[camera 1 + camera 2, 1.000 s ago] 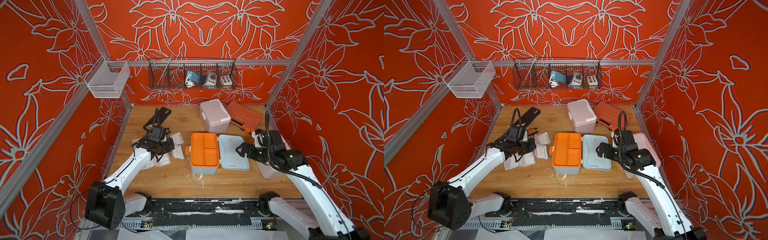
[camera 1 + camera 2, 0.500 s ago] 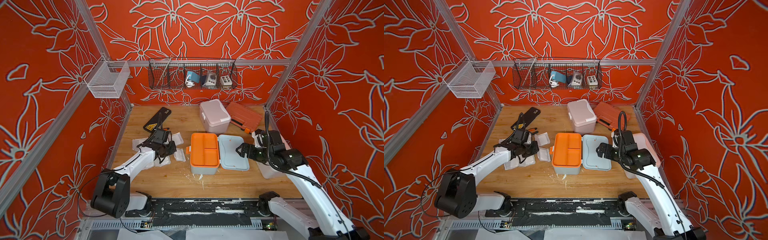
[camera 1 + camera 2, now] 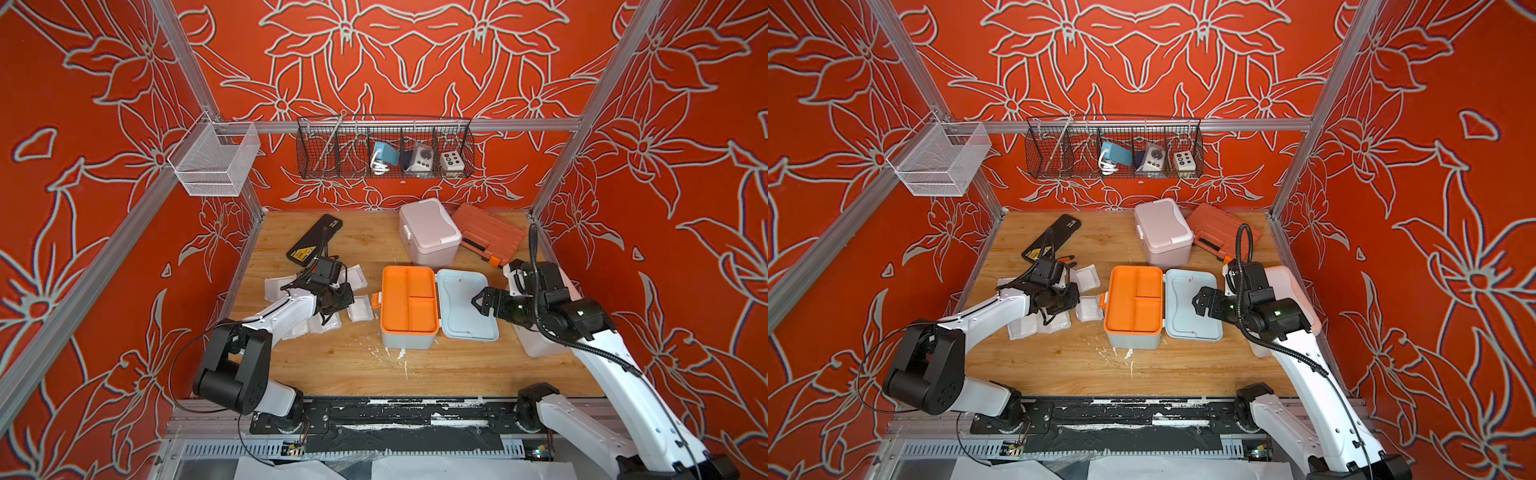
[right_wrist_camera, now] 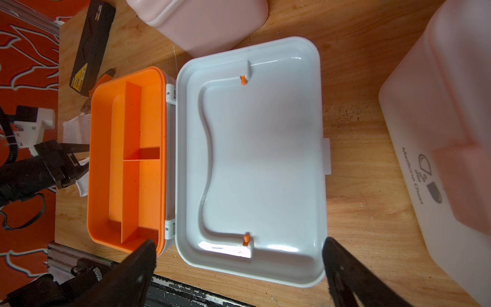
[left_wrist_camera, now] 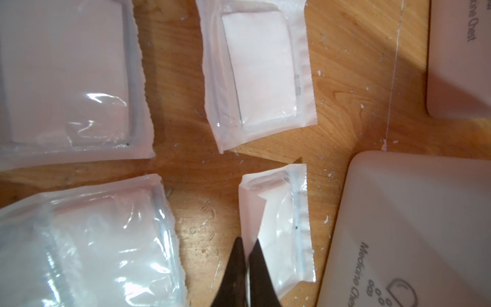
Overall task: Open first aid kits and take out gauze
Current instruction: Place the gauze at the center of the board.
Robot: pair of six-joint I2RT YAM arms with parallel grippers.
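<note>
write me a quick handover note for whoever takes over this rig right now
Left gripper: shut, pinching the edge of one gauze pad beside the blue-grey kit.
Right gripper: open, empty, over that kit's lid.
Blue-grey kit: open mid-table, orange tray empty; anything under the tray is hidden.
Other gauze pads: out on the table by the left arm.
Done: first kit opened, gauze out.
Left: pink kit at the back and white kit under the right arm both look shut; open them and take out their gauze.

kits [image 3: 430, 239] 3 | gauze packs [image 3: 360, 308] 5+ (arm [image 3: 291, 306] hides some) | flat cases [image 3: 488, 239] 2 | baskets [image 3: 216, 166] 2
</note>
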